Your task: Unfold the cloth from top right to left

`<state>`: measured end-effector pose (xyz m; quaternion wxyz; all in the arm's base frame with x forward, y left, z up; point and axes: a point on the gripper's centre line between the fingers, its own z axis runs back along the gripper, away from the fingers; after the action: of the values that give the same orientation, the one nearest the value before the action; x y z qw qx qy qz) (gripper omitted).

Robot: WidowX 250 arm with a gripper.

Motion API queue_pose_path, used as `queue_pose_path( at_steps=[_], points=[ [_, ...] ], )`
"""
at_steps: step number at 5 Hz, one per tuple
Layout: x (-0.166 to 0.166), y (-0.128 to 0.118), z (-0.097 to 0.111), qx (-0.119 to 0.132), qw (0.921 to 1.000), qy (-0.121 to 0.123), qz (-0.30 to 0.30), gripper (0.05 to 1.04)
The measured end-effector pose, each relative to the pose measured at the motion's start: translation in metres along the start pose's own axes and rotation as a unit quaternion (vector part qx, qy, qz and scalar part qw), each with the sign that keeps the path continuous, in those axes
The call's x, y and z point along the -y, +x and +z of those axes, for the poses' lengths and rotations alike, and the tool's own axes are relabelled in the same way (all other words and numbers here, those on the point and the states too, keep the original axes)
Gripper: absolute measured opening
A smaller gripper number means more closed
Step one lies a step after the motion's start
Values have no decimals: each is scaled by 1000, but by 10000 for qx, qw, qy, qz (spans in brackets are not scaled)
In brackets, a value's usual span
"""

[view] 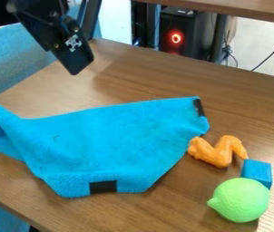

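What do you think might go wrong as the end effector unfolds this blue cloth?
Pulling the blue cloth might nudge the orange bent toy right beside it, perhaps pushing it into the blue block or green toy lime. The cloth's upper right corner lies low, so the end effector might miss it.

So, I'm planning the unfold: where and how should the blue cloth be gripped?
I'd pinch the blue cloth at its upper-right corner, by the black patch, coming down from above. The cloth lies low on the table, so a pinch at its edge should catch best, and that corner sits apart from the orange toy.
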<state>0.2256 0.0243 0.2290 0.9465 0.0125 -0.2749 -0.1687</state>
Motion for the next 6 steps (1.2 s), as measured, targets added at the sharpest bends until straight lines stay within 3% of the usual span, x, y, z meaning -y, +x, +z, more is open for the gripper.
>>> queue_pose_path(
  at_steps=[1,2,3,4,5,6],
  points=[
    [1,-3,-3,-57,10000,-6,6,1000],
    [8,-9,-14,-197,9991,223,-311,1000],
    [9,-11,-23,-396,9982,220,-400,1000],
    [15,-14,-32,-588,9961,150,-637,1000],
    [23,-21,-46,-1000,9892,-19,-1067,1000],
    [36,-34,-56,-1163,9796,-198,-1630,1000]
  ],
)
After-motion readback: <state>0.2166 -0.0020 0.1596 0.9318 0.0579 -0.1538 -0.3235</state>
